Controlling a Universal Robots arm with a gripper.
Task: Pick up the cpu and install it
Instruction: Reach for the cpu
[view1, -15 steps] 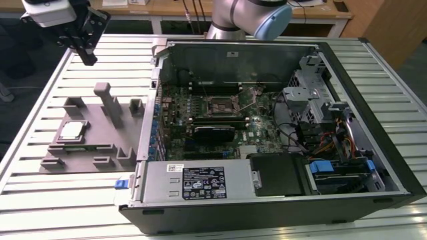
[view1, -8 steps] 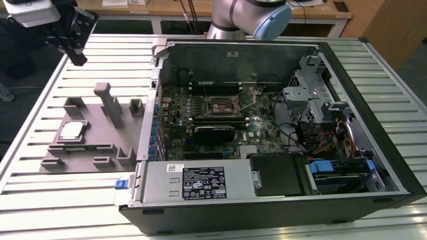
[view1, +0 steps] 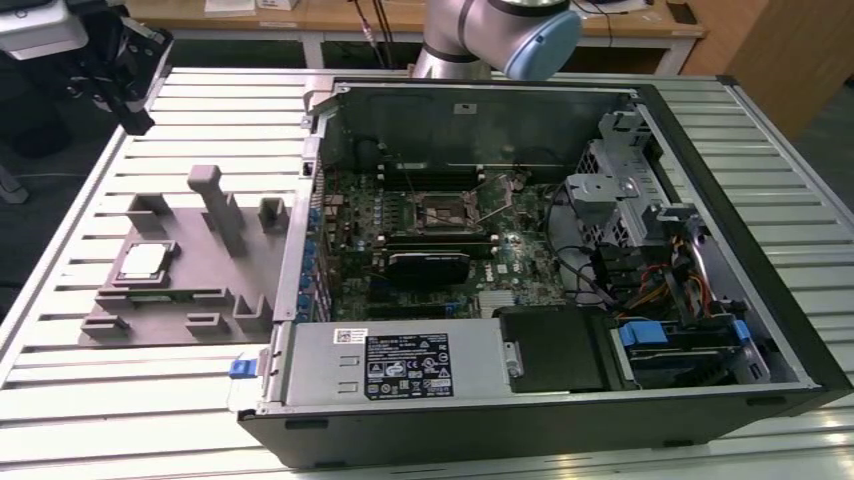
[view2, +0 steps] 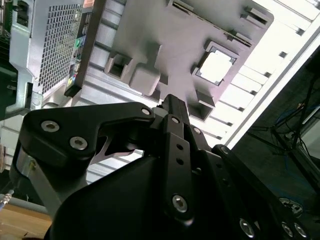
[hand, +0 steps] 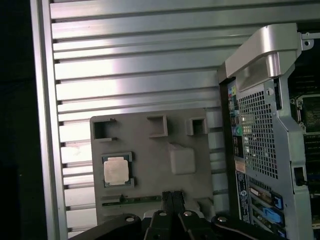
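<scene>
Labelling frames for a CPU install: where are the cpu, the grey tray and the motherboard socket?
cpu (hand: 117, 170): first wrist view, centre of its metal top.
grey tray (hand: 145, 150): first wrist view, bare flat surface.
socket (view1: 443, 212): exterior view, middle of the socket.

I see the whole table (view1: 80, 400) and computer case (view1: 561, 405) from high up in the exterior view. Both wrist views look past the tool (hand: 172, 195), closer, at the grey tray (hand: 150, 142) all three share.
</scene>
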